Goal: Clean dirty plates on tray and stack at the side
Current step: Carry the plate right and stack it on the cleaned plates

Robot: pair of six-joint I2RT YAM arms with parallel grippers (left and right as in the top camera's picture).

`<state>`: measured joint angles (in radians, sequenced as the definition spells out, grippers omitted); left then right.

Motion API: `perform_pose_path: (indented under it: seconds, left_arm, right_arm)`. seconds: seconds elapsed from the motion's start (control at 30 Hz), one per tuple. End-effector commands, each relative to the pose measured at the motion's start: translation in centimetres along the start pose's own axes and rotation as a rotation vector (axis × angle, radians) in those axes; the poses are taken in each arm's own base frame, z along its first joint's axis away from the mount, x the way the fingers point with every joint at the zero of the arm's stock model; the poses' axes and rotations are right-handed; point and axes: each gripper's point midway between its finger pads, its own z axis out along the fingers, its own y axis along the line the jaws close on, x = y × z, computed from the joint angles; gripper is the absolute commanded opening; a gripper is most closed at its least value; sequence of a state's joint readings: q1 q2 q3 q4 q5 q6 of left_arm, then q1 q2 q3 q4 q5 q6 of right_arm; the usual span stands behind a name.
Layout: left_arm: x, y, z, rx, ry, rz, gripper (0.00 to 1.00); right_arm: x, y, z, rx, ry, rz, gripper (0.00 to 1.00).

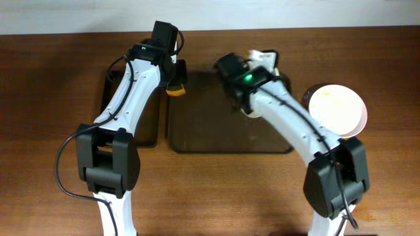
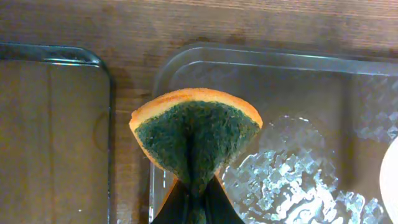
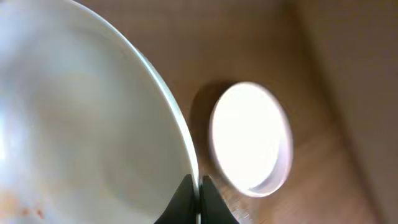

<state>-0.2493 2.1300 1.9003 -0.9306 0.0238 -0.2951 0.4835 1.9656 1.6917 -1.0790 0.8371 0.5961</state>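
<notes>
My left gripper is shut on a folded sponge, green scouring face with an orange back, held over the top-left corner of the dark brown tray. The sponge also shows in the overhead view. My right gripper is shut on the rim of a white plate, held tilted above the tray; a faint orange smear shows near its lower left. A white plate stack sits on the table right of the tray and also shows in the right wrist view.
A narrower black tray lies left of the brown tray, partly under my left arm; it also shows in the left wrist view. The brown tray's floor has a wet, shiny film. A white edge shows at the far right.
</notes>
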Motion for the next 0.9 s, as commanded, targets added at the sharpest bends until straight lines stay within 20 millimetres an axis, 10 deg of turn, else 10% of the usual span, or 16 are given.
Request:
perform_pose_path:
  seconds: [0.0, 0.17, 0.3, 0.4, 0.5, 0.6, 0.7, 0.87]
  left_arm:
    - [-0.4, -1.0, -1.1, 0.057, -0.013, -0.002, 0.0]
    - [-0.2, -1.0, -1.1, 0.055, -0.005, -0.002, 0.0]
    - [-0.3, -1.0, -1.1, 0.056, -0.007, -0.002, 0.0]
    - [-0.3, -1.0, -1.1, 0.055, -0.006, -0.002, 0.0]
    - [-0.3, -1.0, -1.1, 0.055, -0.007, -0.003, 0.0]
    - [-0.9, 0.5, -2.7, 0.035, -0.017, -0.027, 0.0]
    - [-1.1, 4.9, -6.9, -0.037, -0.012, -0.046, 0.0]
    - [2.3, 14.3, -4.8, -0.3, 0.122, -0.137, 0.0]
  right_arm:
    - [1.4, 1.0, 1.6, -0.315, 0.213, -0.011, 0.04]
    - [2.2, -5.0, 6.2, -0.652, 0.458, 0.183, 0.04]
    - [5.7, -18.0, 13.3, -0.469, 0.575, 0.494, 0.04]
    - [10.0, -23.3, 16.2, -0.307, 0.659, 0.659, 0.04]
    - [13.4, -22.2, 18.6, -0.315, 0.679, 0.702, 0.14]
    - [9.6, -18.3, 17.2, -0.619, 0.567, 0.6, 0.4]
    - [5.9, -15.7, 14.4, -0.693, 0.517, 0.488, 0.41]
    - [2.3, -7.8, 8.7, -0.755, 0.454, 0.23, 0.44]
